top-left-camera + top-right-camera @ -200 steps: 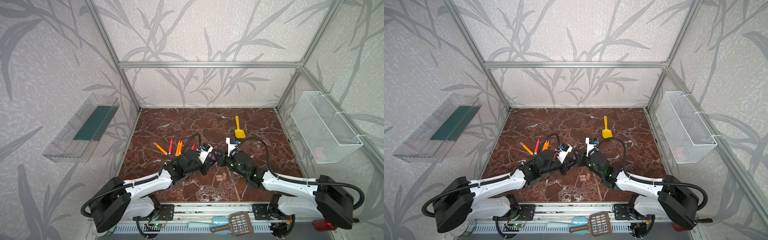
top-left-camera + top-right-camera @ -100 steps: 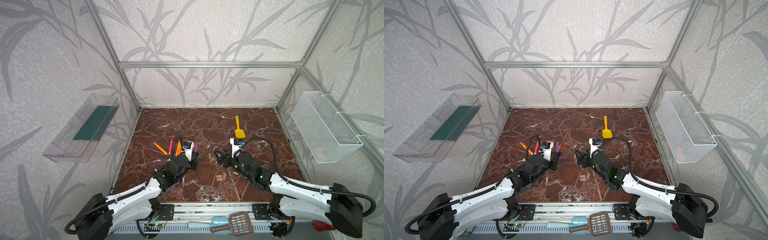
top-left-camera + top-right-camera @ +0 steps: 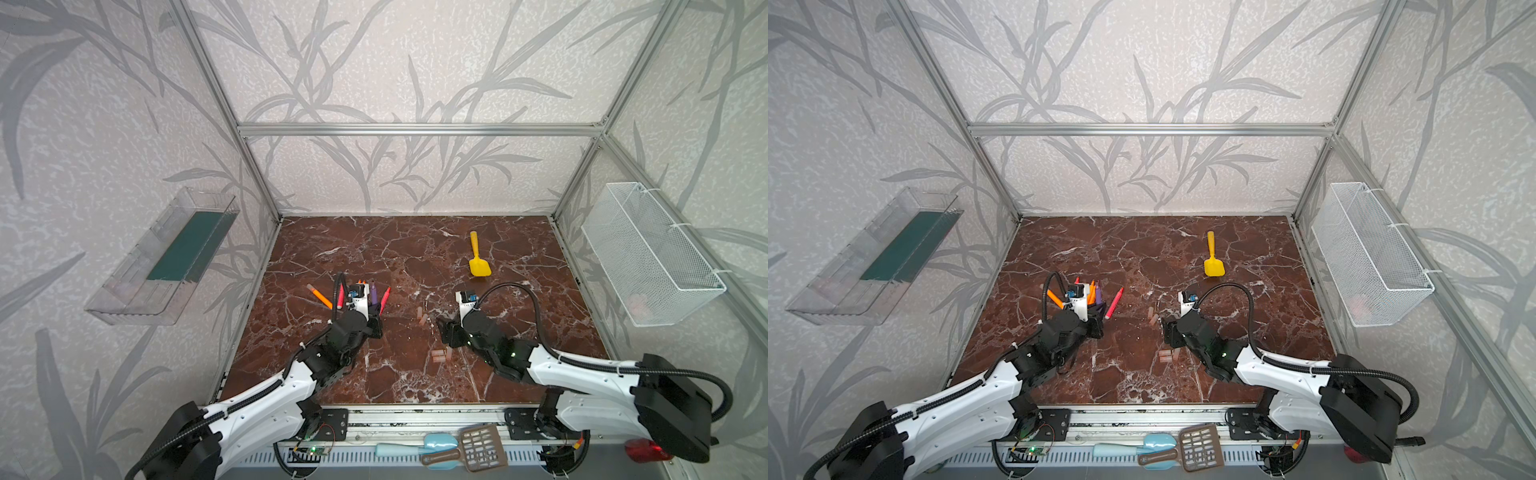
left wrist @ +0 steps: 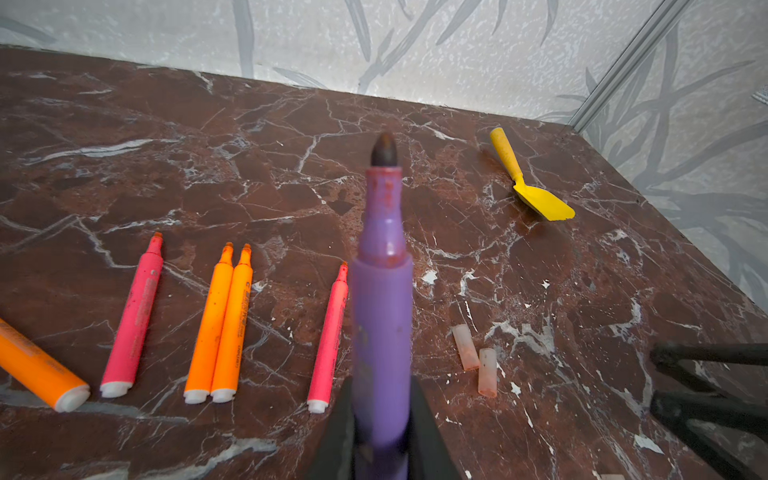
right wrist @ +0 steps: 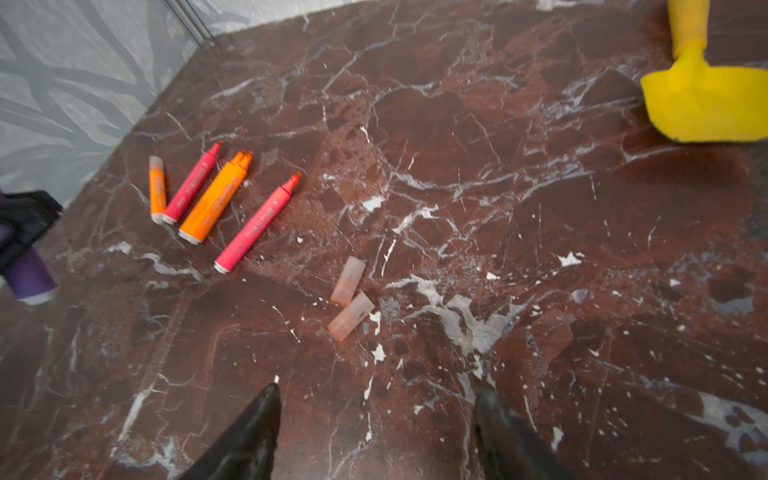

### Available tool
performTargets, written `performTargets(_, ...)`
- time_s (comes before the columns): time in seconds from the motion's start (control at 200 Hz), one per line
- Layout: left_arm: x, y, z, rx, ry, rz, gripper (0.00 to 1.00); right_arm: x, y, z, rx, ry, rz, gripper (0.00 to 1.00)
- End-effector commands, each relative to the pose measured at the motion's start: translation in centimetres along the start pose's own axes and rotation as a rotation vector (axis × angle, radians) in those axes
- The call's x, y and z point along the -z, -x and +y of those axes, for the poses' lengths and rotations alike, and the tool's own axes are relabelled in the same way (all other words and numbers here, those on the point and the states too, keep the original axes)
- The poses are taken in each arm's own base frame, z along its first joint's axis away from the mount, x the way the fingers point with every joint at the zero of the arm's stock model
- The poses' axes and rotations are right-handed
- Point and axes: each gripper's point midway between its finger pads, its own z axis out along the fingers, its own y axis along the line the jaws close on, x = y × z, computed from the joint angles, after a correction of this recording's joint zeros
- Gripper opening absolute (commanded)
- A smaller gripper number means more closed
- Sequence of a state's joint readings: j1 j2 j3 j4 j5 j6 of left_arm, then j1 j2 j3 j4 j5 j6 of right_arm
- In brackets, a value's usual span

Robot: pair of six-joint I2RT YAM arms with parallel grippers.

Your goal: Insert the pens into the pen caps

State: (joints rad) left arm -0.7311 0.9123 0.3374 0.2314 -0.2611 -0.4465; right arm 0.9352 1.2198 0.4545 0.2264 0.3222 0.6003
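Five pens [image 4: 232, 324] lie side by side on the left half of the counter [image 3: 415, 249]; a sixth pen [image 4: 382, 332] sits in the left gripper [image 4: 382, 409], raised over the right end of that row, tip toward the back wall; two pen caps [image 5: 349, 278] lie end to end near the middle, right of the pens; the right gripper [image 5: 378, 390] is just right of them; more caps [image 3: 437, 355] lie nearer the front edge; a toy shovel [image 3: 478, 262] lies at the back right; a tray [image 3: 166, 266] hangs on the left wall, a basket [image 3: 652, 257] on the right wall.
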Motion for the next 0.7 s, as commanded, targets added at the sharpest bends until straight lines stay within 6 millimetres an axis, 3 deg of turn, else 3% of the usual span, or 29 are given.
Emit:
performTargets(0.0,-0.1,0.2,-0.5,0.020,-0.020,0.014,0.00,-0.6,-0.3,1.2,0.020,0.019,0.058,0.71)
performTargets(0.695,-0.4,-0.2,-0.5,-0.005,-0.021,0.023,0.00,-6.7,-4.2,4.6,0.074,0.034,0.293,0.57)
